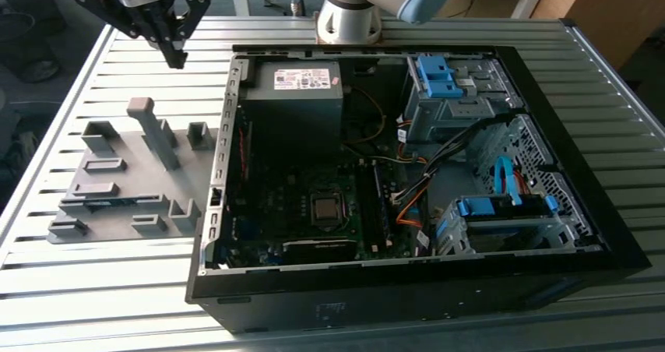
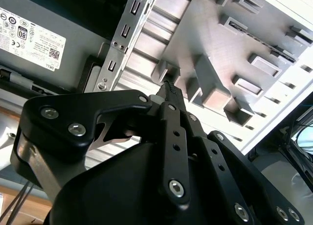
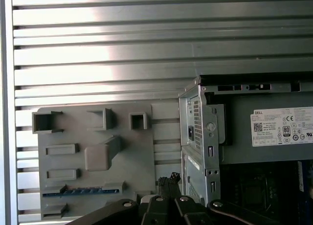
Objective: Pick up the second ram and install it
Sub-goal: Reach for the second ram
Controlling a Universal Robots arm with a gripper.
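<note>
Black linkages of my gripper (image 2: 168, 87) crowd both wrist views, and the fingertips are drawn together with nothing between them. It hangs above the tabletop's far corner on the exterior view's left, beside the open computer case's (image 1: 416, 293) far corner. One slatted metal table (image 1: 104, 290) carries everything. The single case lies on it with its side off, taking up the middle and the exterior view's right. One grey holder plate (image 1: 146, 190) sits between the case and the table's edge on the exterior view's left. I count one blue stick on that plate, which I take for the second ram (image 3: 78, 191). It stands on its long edge in a slot near the plate's edge farthest from my base, apart from my fingertips. By my judgement the pick is not yet made, so both lifting and seating remain. I cannot tell whether a motherboard (image 1: 311, 204) slot already holds a stick.
</note>
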